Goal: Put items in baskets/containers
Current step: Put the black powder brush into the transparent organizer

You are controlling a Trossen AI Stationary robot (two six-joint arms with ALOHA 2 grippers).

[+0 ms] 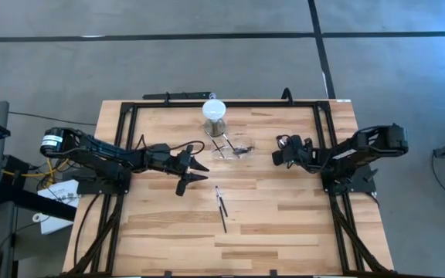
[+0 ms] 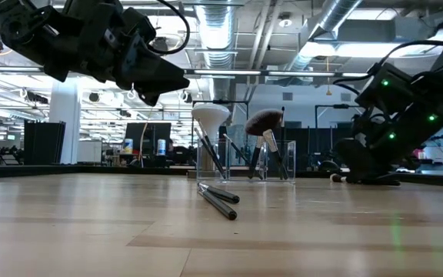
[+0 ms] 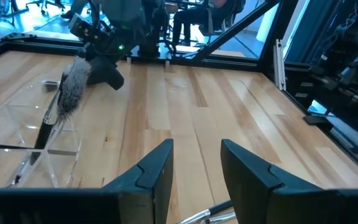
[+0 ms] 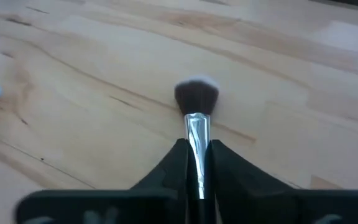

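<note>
Here the right claw (image 4: 197, 163) is clenched on a makeup brush (image 4: 197, 106): in the right wrist view its two dark fingers pinch the silvery ferrule, and the dark bristle head sticks out ahead of them over bare wood. In the high view that claw (image 1: 282, 149) sits near the right side of the bench (image 1: 284, 224), just beside the clear container (image 1: 236, 144) but not yet over it. The container already holds several brushes standing at a lean; the low view shows a brown-headed one (image 2: 264, 121) rising above its walls. Two more brushes (image 1: 221, 208) lie loose on the wood nearer the front edge, well apart from the container. The left claw (image 1: 194, 167) hangs above the bench left of the container, fingers spread and nothing between them, which the left wrist view confirms. Step in hand, as I judge it: a pickup just made by the right arm, carry to follow. The next move calls for bringing the brush over the container's open top, with the handle end tipped down, clear of the brushes already leaning there, and letting go only once it is inside the walls. Whether the handle end is visible behind the fingers I cannot tell.
</note>
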